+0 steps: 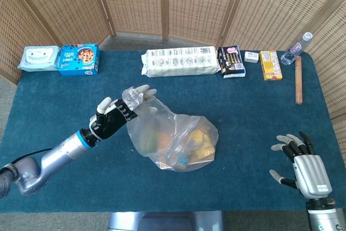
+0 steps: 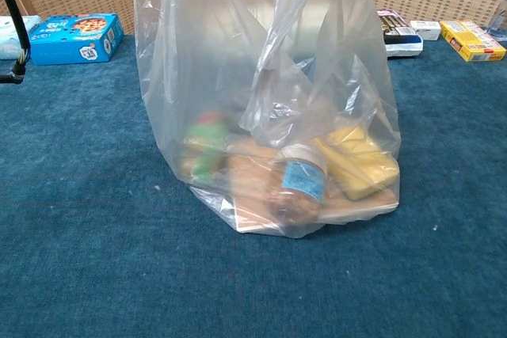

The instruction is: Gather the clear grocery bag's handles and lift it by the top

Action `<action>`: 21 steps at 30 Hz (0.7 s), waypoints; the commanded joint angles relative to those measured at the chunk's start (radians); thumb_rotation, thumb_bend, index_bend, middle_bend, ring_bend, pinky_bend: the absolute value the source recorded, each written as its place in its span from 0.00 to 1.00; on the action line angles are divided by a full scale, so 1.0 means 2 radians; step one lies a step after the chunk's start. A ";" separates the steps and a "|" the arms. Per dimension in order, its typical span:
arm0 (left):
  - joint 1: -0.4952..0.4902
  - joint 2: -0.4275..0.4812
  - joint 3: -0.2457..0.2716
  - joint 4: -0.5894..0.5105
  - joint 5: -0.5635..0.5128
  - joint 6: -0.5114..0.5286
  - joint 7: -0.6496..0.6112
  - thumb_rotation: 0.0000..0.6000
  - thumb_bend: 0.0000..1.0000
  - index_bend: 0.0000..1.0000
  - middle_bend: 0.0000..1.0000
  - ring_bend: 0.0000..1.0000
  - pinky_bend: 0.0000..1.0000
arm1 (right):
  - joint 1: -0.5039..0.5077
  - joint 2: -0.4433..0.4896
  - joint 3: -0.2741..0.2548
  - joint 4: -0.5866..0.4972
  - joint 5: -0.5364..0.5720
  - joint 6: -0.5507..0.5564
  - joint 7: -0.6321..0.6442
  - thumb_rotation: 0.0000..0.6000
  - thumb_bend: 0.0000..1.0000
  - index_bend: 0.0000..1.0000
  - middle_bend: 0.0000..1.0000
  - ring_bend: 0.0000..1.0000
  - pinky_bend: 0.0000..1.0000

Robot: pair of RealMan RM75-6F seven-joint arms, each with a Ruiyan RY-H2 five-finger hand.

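The clear grocery bag [image 1: 175, 142] stands on the blue table [image 1: 254, 112] with a jar, a yellow block and other goods inside; the chest view shows it close up [image 2: 261, 108]. My left hand [image 1: 116, 114] holds one handle [image 1: 131, 97] at the bag's upper left, pulling the plastic up and taut. The other handle hangs slack as a loop [image 2: 325, 5] on the bag's right side. My right hand [image 1: 303, 158] hovers open near the table's front right corner, far from the bag.
Along the back edge lie a wipes pack [image 1: 39, 58], a blue cookie box [image 1: 79, 59], a long white package [image 1: 181, 62], a dark packet [image 1: 231, 61], a yellow box [image 1: 270, 65], a water bottle [image 1: 296, 48] and a wooden stick [image 1: 298, 79].
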 commanded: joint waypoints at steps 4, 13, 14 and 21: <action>0.003 0.003 -0.005 -0.009 -0.016 -0.005 0.026 0.00 0.20 0.00 0.00 0.00 0.01 | 0.001 0.000 0.000 0.001 -0.001 -0.001 0.001 1.00 0.20 0.37 0.25 0.17 0.00; 0.005 0.007 -0.012 -0.029 -0.035 -0.022 0.072 0.00 0.20 0.00 0.00 0.00 0.00 | 0.003 0.001 -0.001 0.002 0.000 -0.005 0.001 1.00 0.20 0.38 0.26 0.17 0.00; 0.005 0.008 -0.012 -0.031 -0.036 -0.025 0.077 0.00 0.20 0.00 0.00 0.00 0.00 | 0.004 0.002 -0.001 0.002 0.000 -0.006 0.000 1.00 0.20 0.38 0.26 0.17 0.00; -0.001 0.025 -0.017 -0.051 -0.033 -0.038 0.080 0.00 0.19 0.00 0.00 0.00 0.00 | 0.024 0.011 0.006 -0.001 -0.003 -0.029 0.003 1.00 0.20 0.38 0.26 0.17 0.00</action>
